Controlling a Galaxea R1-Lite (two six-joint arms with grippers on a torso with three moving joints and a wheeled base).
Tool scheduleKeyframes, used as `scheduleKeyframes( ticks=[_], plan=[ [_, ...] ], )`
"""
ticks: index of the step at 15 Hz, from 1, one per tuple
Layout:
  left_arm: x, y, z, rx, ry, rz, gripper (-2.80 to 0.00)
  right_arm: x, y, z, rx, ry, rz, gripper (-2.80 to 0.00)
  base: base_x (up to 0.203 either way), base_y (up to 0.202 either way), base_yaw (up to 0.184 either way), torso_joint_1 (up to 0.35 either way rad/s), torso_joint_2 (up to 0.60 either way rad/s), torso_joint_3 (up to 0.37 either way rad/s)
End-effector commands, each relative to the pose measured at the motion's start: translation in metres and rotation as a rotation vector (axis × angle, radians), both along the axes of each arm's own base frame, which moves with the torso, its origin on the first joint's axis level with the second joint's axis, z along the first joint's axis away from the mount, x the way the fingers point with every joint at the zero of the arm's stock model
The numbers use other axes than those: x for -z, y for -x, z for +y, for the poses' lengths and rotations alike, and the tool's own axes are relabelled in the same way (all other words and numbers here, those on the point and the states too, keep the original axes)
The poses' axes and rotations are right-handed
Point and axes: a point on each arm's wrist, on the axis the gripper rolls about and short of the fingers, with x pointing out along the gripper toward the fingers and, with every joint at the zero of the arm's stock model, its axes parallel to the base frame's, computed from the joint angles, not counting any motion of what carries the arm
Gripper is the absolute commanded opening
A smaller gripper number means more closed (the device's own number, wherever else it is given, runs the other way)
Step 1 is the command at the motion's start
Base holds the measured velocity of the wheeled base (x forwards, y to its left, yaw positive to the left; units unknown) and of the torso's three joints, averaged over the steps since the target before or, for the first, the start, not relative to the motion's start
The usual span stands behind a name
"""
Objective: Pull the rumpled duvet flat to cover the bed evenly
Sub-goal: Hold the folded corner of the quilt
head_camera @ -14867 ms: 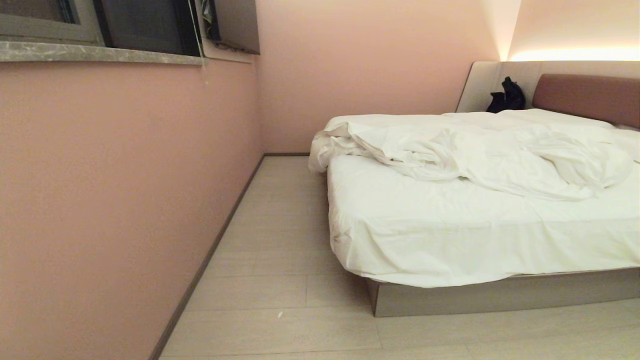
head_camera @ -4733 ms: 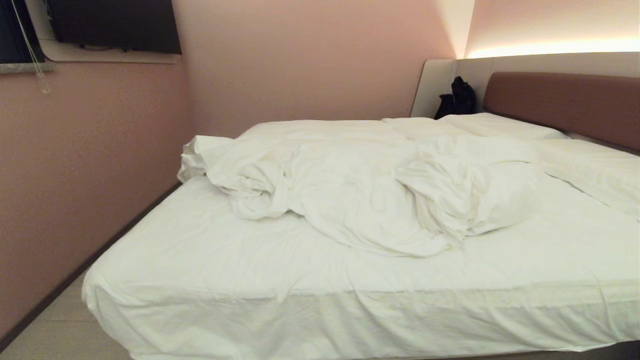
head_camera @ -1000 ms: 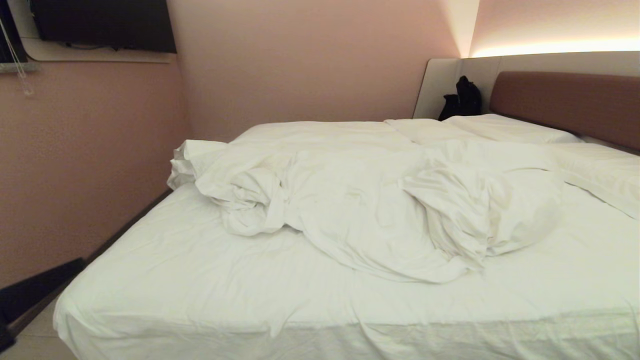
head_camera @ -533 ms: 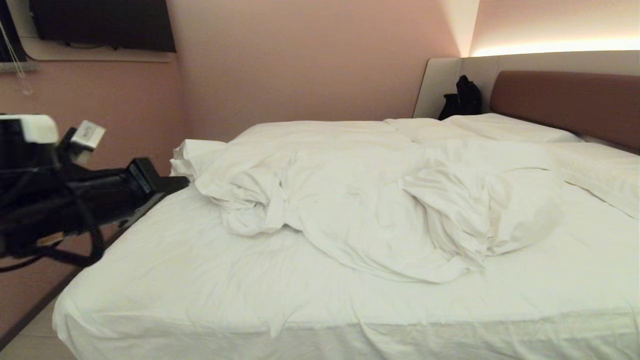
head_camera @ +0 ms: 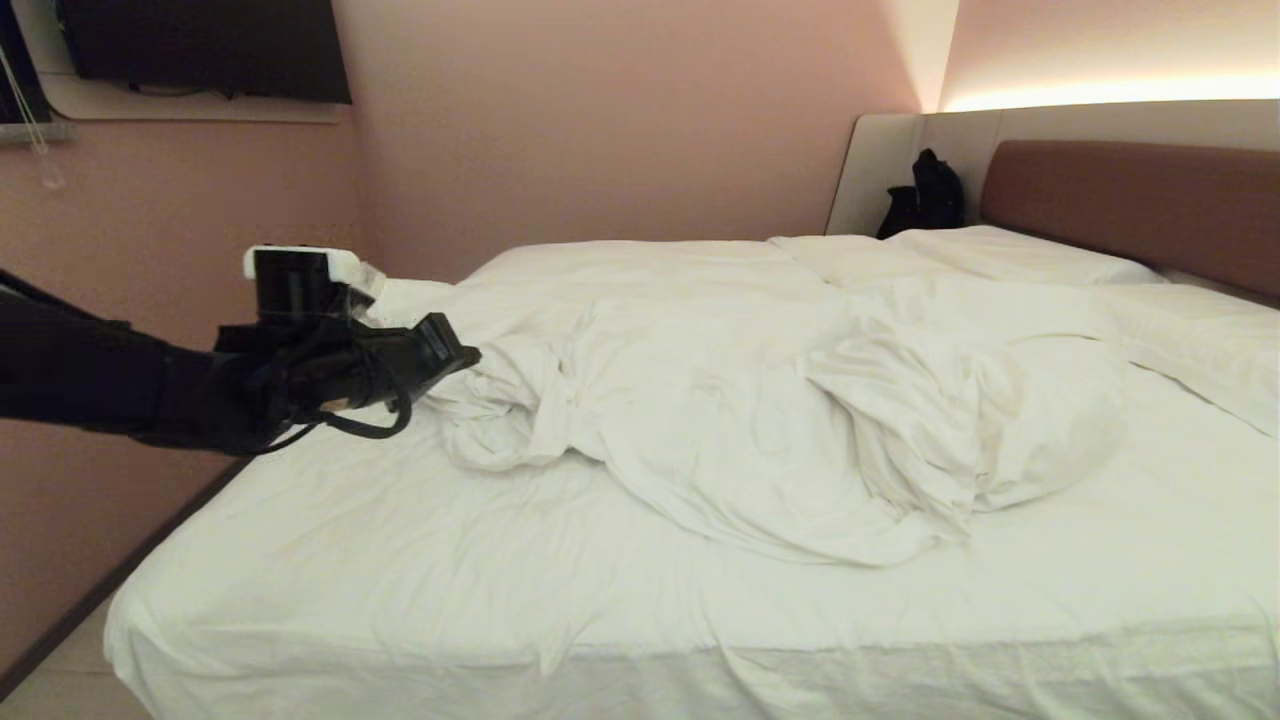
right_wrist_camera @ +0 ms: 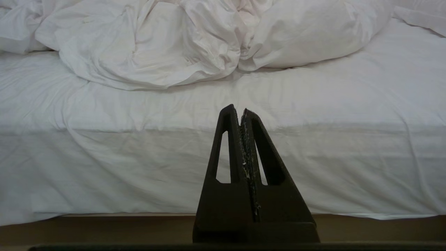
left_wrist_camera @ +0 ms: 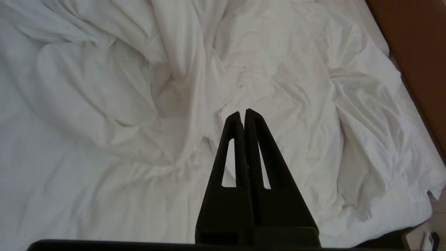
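Well, the duvet [head_camera: 760, 400] sits bunched in a big rumpled heap across the middle of the frame, leaving the near half of the bed [head_camera: 420, 590] showing only bare sheet. It looks soft, puffy and light but bulky; I'd judge it drags rather than slides, so a firm pinch on an edge or corner fold beats grabbing the fat middle. The crumpled end at centre left looks the handiest spot. Right beside it, the left gripper [head_camera: 462, 355] reaches in from the left edge, jaws pressed together, holding nothing. The right gripper [right_wrist_camera: 242, 111] hangs low before the mattress side, clenched empty too.
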Motion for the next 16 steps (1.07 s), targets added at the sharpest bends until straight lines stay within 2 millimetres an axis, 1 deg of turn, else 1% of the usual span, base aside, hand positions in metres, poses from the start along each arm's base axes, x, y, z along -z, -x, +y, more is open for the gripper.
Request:
scheduleKeyframes(
  ticks=[1,7,12,16],
  plan=[
    [0.032,-0.034,-0.006,0.004,0.000,0.047,-2.80,0.000,0.000,0.000,-0.002,0.000,0.003,-2.80,0.000,0.000,0.000,0.000,0.00,0.000],
    [0.055,-0.065,-0.010,0.004,-0.006,0.049,-2.80,0.000,0.000,0.000,-0.002,0.000,0.000,-2.80,0.000,0.000,0.000,0.000,0.00,0.000],
    [0.059,-0.076,-0.012,0.030,0.000,0.035,-2.80,0.000,0.000,0.000,-0.002,0.000,0.000,-2.80,0.000,0.000,0.000,0.000,0.00,0.000],
    [0.065,-0.090,-0.014,0.058,-0.002,0.023,-2.80,0.000,0.000,0.000,0.000,0.000,0.003,-2.80,0.000,0.000,0.000,0.000,0.00,0.000]
  ],
)
